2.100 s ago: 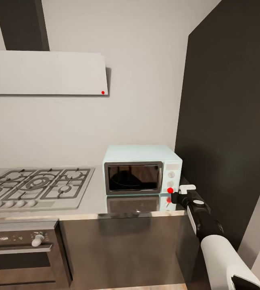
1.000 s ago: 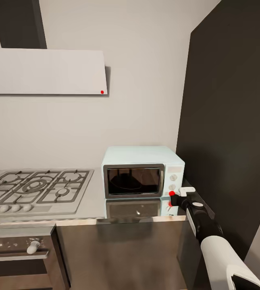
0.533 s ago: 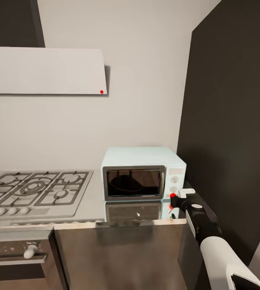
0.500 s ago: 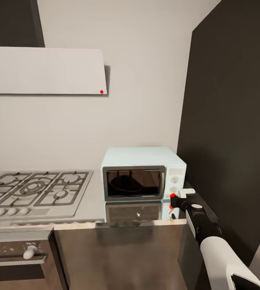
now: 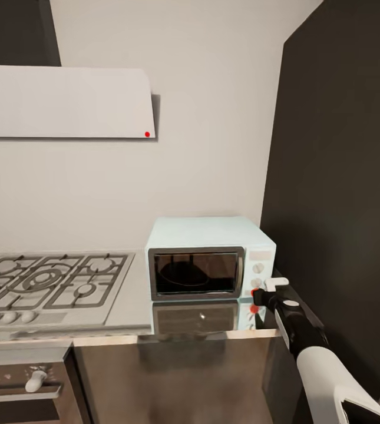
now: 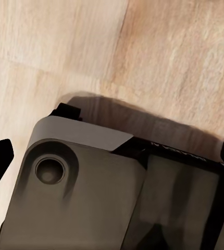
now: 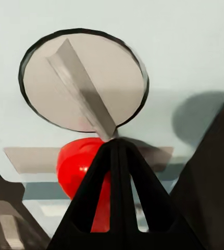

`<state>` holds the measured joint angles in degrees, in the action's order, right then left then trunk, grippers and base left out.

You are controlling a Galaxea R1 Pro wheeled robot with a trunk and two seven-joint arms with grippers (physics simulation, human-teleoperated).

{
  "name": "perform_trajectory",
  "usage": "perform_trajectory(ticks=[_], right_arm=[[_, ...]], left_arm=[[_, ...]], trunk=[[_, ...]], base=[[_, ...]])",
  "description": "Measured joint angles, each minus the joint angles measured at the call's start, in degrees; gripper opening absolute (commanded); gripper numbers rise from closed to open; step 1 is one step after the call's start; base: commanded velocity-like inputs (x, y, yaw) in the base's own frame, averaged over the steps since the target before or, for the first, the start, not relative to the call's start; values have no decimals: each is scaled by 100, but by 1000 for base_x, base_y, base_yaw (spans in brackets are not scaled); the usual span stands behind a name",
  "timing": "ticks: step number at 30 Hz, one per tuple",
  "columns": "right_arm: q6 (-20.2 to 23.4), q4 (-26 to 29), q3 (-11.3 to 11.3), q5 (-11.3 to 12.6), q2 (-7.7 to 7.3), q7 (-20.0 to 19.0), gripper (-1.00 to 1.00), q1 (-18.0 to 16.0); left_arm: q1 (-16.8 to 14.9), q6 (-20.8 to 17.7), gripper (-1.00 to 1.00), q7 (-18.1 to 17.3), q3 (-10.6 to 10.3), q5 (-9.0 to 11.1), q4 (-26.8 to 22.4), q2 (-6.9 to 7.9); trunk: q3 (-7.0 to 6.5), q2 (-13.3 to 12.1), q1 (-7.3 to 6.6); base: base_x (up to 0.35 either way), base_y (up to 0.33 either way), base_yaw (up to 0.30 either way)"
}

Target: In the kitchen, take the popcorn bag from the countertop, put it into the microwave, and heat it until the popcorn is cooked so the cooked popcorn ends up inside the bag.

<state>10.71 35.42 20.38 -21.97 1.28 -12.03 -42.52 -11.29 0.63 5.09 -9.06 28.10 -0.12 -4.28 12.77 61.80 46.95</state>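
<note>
Now, microwave (image 5: pixel 208 257): rigid box; door shut.
Lower knob (image 7: pixel 83 86): small, stiff, likely slick; pinch its ridge.
Right gripper (image 7: pixel 116 145): fingertips pressed together, touching the knob.
Left gripper: cannot tell.

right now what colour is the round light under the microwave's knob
Red. The light sits just below the pale knob; the right wrist view shows it best.

A home kitchen: a gas hob (image 5: pixel 51 281) set in a steel countertop (image 5: pixel 131 306), a hood (image 5: pixel 66 103) above it, what looks like an oven (image 5: pixel 22 386) below, a microwave (image 5: pixel 207 258) and dark cabinets (image 5: pixel 337 176).
</note>
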Motion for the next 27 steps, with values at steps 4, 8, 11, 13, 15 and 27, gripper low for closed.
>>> perform_trajectory(ticks=[4, 8, 11, 13, 15, 27], right_arm=[[-7, -96, 7, -33, -3, 11, -100, -1], [-13, -140, 8, -54, 2, 12, -100, 6], [-13, -142, 8, -65, 1, 7, -100, 4], [-9, -137, 6, -53, 2, 3, -100, -2], [4, -136, -12, 16, 12, -34, -100, 3], [83, 287, -54, -11, 17, -81, -100, 2]], left_arm=[[0, 0, 100, 0, 0, 1, 0, 0], [-2, 0, 100, 0, 0, 1, -1, 0], [0, 0, 100, 0, 0, 1, -1, 0], [0, 0, 100, 0, 0, 6, 0, 0], [-5, -1, 100, -2, -4, 14, 4, -6], [-3, 1, 100, 0, -3, 11, 5, -19]], trunk=[[0, 0, -47], [0, -1, -72], [0, -1, -72], [-1, -1, -65], [-1, -7, 18], [-2, -4, 17]], base=[[78, 0, 0], [38, 0, 0], [2, 0, 0], [-111, 0, 0], [-281, 0, 0], [-334, 0, 0]])
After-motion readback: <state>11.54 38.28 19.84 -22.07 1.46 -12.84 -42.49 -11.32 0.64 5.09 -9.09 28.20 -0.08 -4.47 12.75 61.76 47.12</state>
